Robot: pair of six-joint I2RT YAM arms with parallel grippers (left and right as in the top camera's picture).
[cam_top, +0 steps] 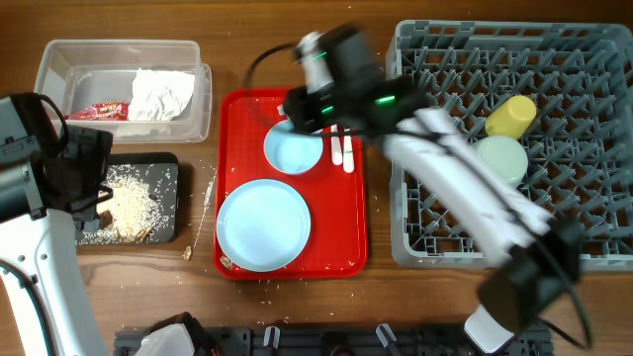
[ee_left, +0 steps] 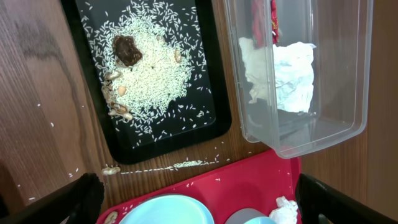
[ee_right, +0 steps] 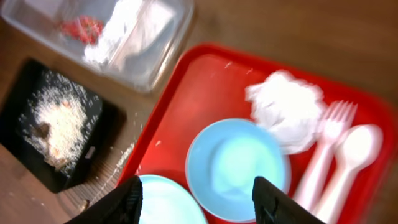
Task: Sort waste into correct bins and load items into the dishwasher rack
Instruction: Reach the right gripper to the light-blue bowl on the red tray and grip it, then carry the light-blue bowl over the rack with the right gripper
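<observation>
Waste, in three places. One crumpled napkin lies at the far end of the red serving tray, touching the rim of the small saucer and just beside the white fork and spoon. From overhead the right arm hides it. A second napkin and the red wrapper lie in the clear tub at the table's far left. Rice is heaped in the black tray with a brown lump of food on top and paler scraps along one side. Stray grains and one brown scrap lie on the wood between the black tray and the red one. The large plate sits on the near half of the red tray, with the saucer beyond it. The dishwasher rack stands to the right and holds the yellow cup, on its side, and the green bowl just beside it. The right gripper hangs over the saucer with its fingers partly open, holding nothing. The left gripper hangs above the black tray, its fingers far apart and empty.
</observation>
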